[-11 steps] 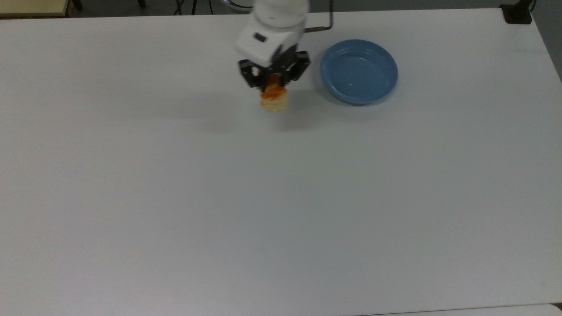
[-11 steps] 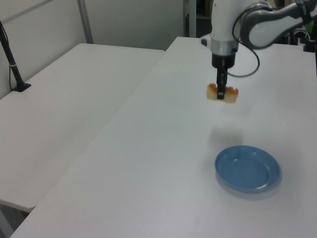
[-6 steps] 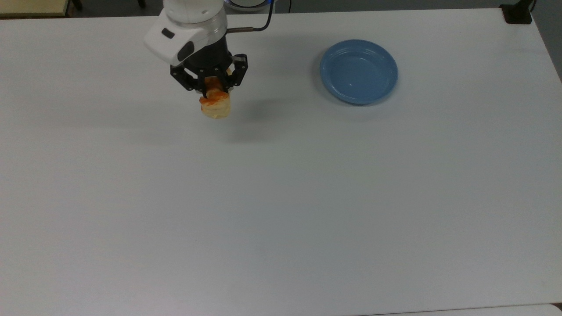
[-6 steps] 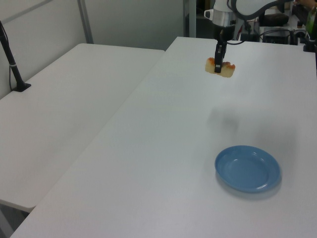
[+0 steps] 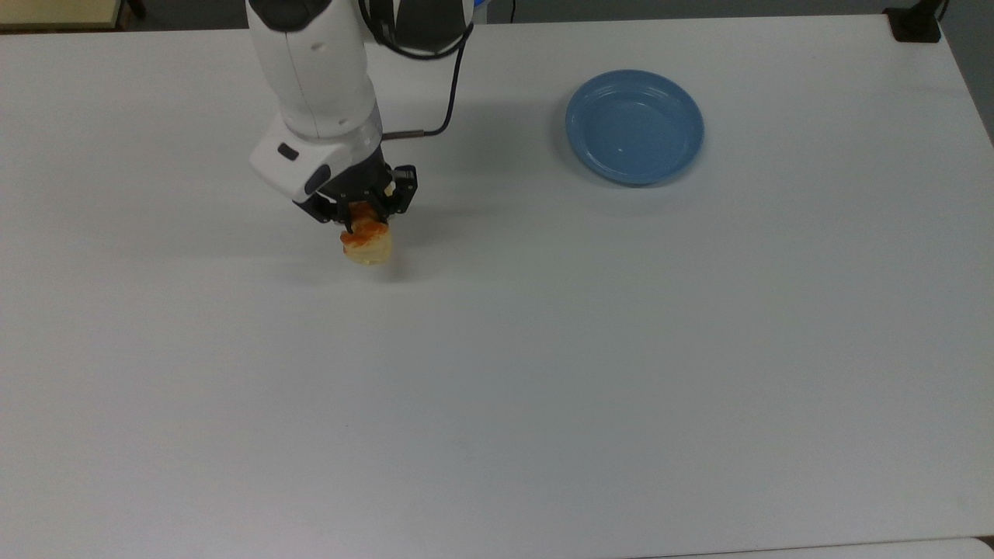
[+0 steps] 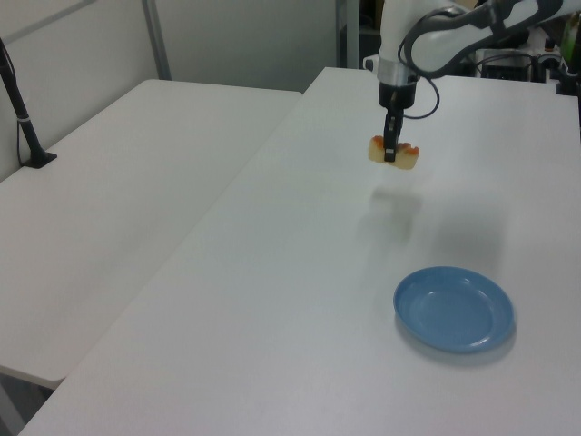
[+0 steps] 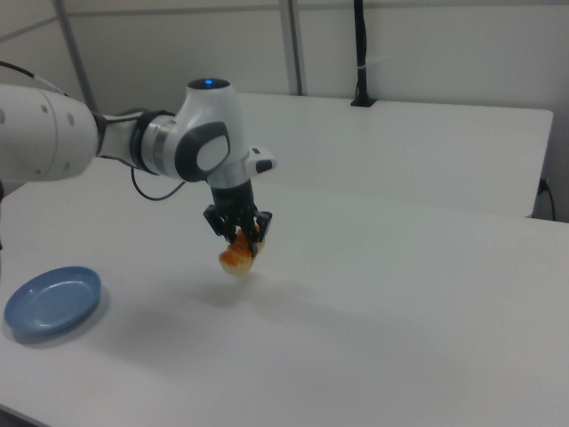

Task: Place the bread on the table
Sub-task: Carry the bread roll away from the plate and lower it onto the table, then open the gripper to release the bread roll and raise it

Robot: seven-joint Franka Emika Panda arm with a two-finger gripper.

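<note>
The bread (image 5: 367,242) (image 6: 392,153) (image 7: 236,255), a pale-yellow loaf with orange-brown bumps, hangs in the air a little above the white table (image 5: 497,373) (image 6: 300,272) (image 7: 400,320). My gripper (image 5: 363,220) (image 6: 390,153) (image 7: 238,238) is shut on the bread from above, its black fingers pinching the loaf's middle. In the top view this is left of centre, well to the left of the blue plate. A soft shadow lies on the table under the loaf.
A round blue plate (image 5: 634,126) (image 6: 454,309) (image 7: 52,302) holds nothing and sits apart from the gripper. A second white table (image 6: 118,209) (image 7: 400,142) adjoins. A black post (image 6: 23,118) (image 7: 360,53) stands on it. A black cable loops behind the arm.
The gripper carried the bread from beside the plate to the top view's left, then came nearer and lower over the table. Its grip on the loaf has not changed.
</note>
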